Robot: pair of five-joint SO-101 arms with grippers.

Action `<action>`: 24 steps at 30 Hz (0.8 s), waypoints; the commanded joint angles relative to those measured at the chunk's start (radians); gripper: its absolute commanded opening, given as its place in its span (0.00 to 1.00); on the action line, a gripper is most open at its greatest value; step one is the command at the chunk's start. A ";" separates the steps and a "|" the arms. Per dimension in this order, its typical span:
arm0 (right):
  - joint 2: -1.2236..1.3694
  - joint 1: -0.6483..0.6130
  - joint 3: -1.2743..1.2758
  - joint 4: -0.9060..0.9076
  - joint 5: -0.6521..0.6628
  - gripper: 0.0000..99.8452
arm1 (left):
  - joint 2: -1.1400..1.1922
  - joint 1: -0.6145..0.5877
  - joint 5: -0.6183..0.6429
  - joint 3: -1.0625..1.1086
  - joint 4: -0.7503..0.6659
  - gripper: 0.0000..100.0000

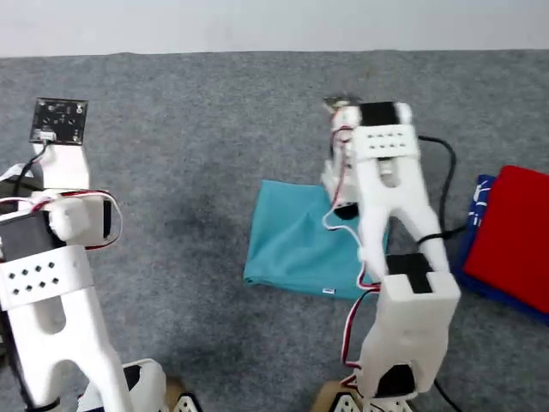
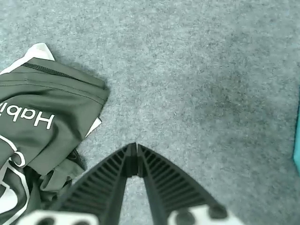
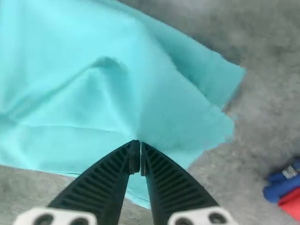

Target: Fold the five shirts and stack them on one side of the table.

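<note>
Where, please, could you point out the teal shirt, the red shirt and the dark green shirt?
teal shirt point(image 1: 292, 245), high view, its flat middle.
red shirt point(image 1: 515, 232), high view, middle of its top.
dark green shirt point(image 2: 47, 145), left wrist view, middle of the rumpled cloth.

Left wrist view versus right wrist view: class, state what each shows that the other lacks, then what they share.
Left wrist view: a crumpled dark green shirt with white print, beside the shut left gripper. Right wrist view: the broad teal shirt under the shut right gripper, plus corners of a blue shirt and a red shirt. Shared: the grey table cover; a teal strip at the left wrist view's edge is probably that same teal shirt.
</note>
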 commanded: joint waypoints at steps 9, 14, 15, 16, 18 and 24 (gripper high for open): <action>0.048 0.139 -0.006 -0.196 0.097 0.01 | -0.029 -0.006 -0.005 -0.033 0.017 0.00; 0.070 0.136 -0.006 -0.288 0.097 0.01 | -0.029 -0.009 -0.005 -0.031 0.023 0.00; 0.074 0.139 -0.006 -0.300 0.097 0.01 | -0.029 -0.009 -0.005 -0.031 0.023 0.00; 0.081 0.139 -0.006 -0.303 0.097 0.01 | -0.029 -0.009 -0.005 -0.031 0.023 0.00; 0.081 0.139 -0.006 -0.285 0.098 0.01 | -0.029 -0.009 -0.005 -0.031 0.023 0.00; 0.027 0.148 -0.118 -0.101 0.098 0.01 | -0.029 -0.008 -0.006 -0.033 0.031 0.00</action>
